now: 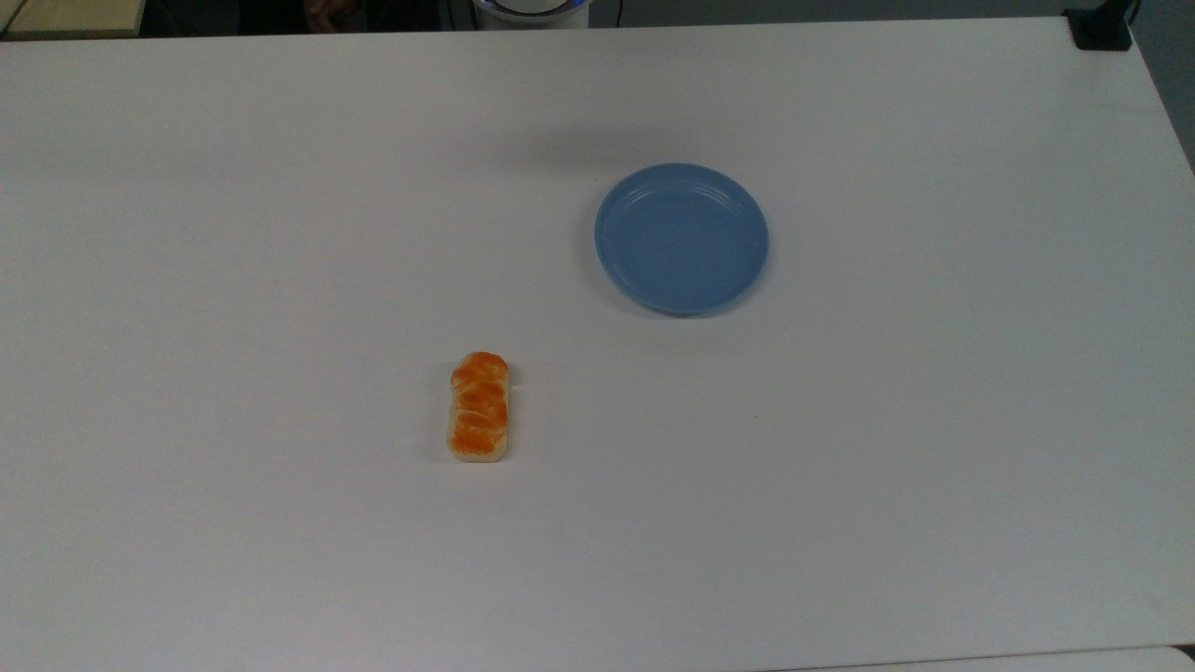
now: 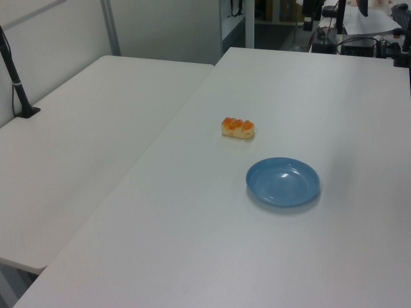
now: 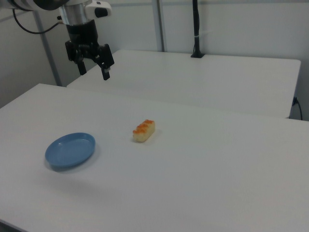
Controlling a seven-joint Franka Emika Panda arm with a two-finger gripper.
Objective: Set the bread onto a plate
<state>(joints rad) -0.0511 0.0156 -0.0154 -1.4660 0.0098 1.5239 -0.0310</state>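
The bread (image 1: 480,407), a small oblong loaf with an orange-brown segmented top, lies flat on the white table (image 1: 280,187). The round light-blue plate (image 1: 681,237) sits empty, up and to the right of the bread in the top view. From the left view the bread (image 2: 237,127) lies beyond the plate (image 2: 283,181). In the right view the bread (image 3: 144,130) rests to the right of the plate (image 3: 70,150). My gripper (image 3: 93,70) hangs open high above the table, well above and behind the plate, holding nothing.
A second white table (image 2: 77,160) adjoins the work table on the left view's left, with a black pole clamp (image 2: 19,96) on it. Another black clamp (image 1: 1102,33) sits at the top view's top right corner. Monitors and cables (image 2: 359,29) stand beyond the table's far end.
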